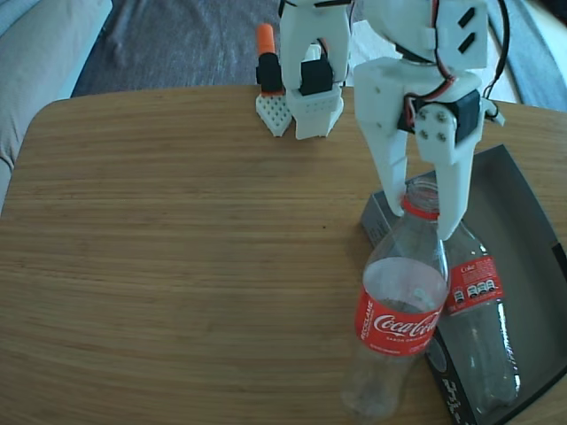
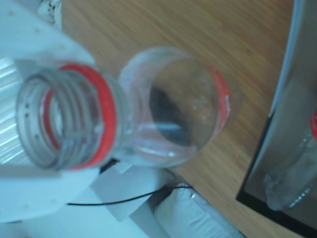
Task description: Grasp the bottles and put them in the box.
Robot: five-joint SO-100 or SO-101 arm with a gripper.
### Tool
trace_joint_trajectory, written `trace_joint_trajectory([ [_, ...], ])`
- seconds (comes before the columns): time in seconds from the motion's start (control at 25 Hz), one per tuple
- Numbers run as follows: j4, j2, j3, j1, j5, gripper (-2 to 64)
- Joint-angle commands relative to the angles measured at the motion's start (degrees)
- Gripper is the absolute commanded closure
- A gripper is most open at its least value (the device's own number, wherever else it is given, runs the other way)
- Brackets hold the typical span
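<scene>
One clear Coca-Cola bottle [image 1: 403,301] with a red label stands nearly upright just left of the grey box [image 1: 523,204]. My white gripper [image 1: 422,220] comes down over it, with a finger on each side of the red neck ring, shut on the neck. The wrist view looks down the open mouth of this bottle [image 2: 173,109], held between the gripper's [image 2: 64,119] white jaws. A second bottle [image 1: 483,328] lies lengthwise inside the box, neck toward the arm. In the wrist view this bottle [image 2: 297,173] shows at the right edge behind the box wall [image 2: 277,148].
A second white gripper is at the table's back edge, next to an orange-topped part [image 1: 266,40]. The wooden table [image 1: 177,248] stretches left of the bottle. A grey cushion [image 1: 44,44] lies beyond the table's far left corner. A black cable [image 2: 129,198] runs under the gripper.
</scene>
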Motion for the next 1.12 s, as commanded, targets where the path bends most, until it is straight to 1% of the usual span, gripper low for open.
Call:
trace_joint_trajectory([
  [0.0, -0.3, 1.6, -3.2, 0.3, 0.6, 61.9],
  [0.08, -1.8, 1.6, -3.8, 0.3, 3.0, 61.9],
  [0.16, -2.1, 1.1, -6.4, -0.1, 5.7, 61.9],
  [0.28, -2.1, 0.5, -9.3, -0.4, 5.3, 61.9],
  [0.4, -1.7, 0.5, -9.5, -1.5, 2.0, 61.9],
  [0.68, -2.4, 1.1, -9.7, -1.0, 2.5, 61.9],
  [0.84, -5.8, 1.0, -12.7, -0.4, 7.5, 61.9],
  [0.96, -7.5, 0.4, -15.3, 1.6, 8.0, 61.9],
  [1.08, -8.9, 0.6, -15.7, 3.8, 7.7, 61.9],
])
